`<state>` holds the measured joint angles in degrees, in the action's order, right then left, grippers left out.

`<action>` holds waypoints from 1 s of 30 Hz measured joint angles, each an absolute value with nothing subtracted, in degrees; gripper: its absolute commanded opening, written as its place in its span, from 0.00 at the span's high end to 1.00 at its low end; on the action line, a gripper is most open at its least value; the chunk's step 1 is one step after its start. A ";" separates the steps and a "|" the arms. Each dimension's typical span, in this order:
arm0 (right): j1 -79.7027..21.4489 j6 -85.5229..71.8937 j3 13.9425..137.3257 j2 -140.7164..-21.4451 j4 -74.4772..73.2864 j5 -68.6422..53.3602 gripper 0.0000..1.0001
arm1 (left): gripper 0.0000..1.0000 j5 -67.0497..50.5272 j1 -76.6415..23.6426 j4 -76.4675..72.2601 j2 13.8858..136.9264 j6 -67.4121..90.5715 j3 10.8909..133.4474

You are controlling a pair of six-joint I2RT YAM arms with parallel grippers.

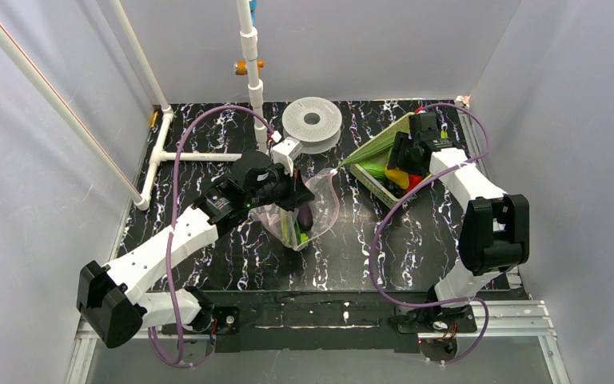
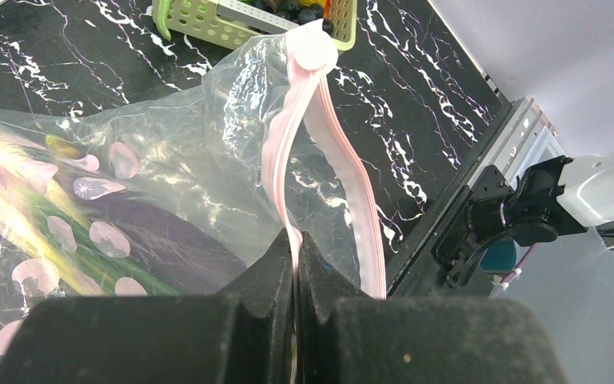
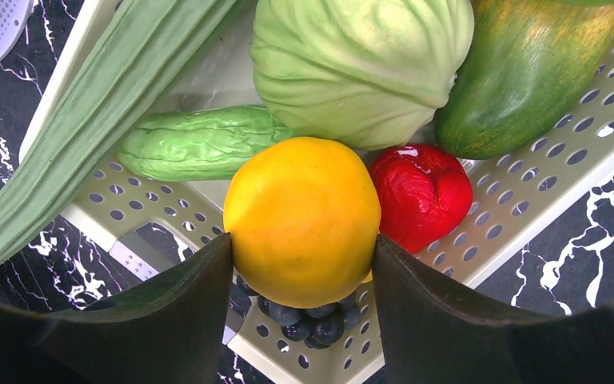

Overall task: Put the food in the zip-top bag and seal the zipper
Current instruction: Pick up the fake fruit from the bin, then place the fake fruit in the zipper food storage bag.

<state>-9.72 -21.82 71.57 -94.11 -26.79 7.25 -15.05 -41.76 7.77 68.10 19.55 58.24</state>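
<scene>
1. The left hand (image 2: pixel 297 250) is clenched on the zipper (image 2: pixel 284 152). The pink strip runs straight down into the closed gap between its two black fingers and is pinched there.
2. From that pinch the zipper runs away from the hand to a pale slider (image 2: pixel 316 50) at its far end. The strip's other lip bows off to one side, so the mouth stands parted.
3. The zip-top bag (image 2: pixel 168 152) spreads just beside and below the left hand, near the middle of the bench (image 1: pixel 352 256). Inside it lies the dark purple eggplant (image 2: pixel 168 244), with green and yellow streaks beside it that the crinkled plastic blurs.
4. The right hand (image 3: pixel 304 240) is down in the basket (image 3: pixel 528 200) at the far right of the bench, well apart from the bag.
5. The right hand is grasping the yellow piece (image 3: pixel 300 216). One dark finger lies against each flank, and the piece sits squarely between the fingertips, inside the basket.
6. The red piece (image 3: pixel 420 192) touches the yellow piece on one side, and a cluster of dark grapes (image 3: pixel 308 324) lies under its near edge.
7. Beyond the fingertips sits the pale green round head (image 3: pixel 360 64), with the dark green papaya (image 3: pixel 528 72) beside it.
8. The small green piece (image 3: pixel 200 142) lies just past the left finger, and the long pale-green stalk (image 3: pixel 104 104) slants over the basket's rim.
</scene>
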 measured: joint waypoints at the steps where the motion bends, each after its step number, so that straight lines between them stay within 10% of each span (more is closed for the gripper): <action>1: -9.72 -21.82 71.57 -94.11 -26.83 7.33 0.98 | 1.00 -15.05 -41.76 7.77 68.10 19.55 58.24; 20: -10.09 -23.27 71.81 -77.12 -29.91 -3.01 0.99 | 1.00 -15.03 -41.76 7.77 68.12 19.55 58.24; 30: -27.46 -26.20 66.06 -57.84 -30.46 -16.97 0.99 | 1.00 -15.05 -41.76 7.77 68.16 19.75 58.24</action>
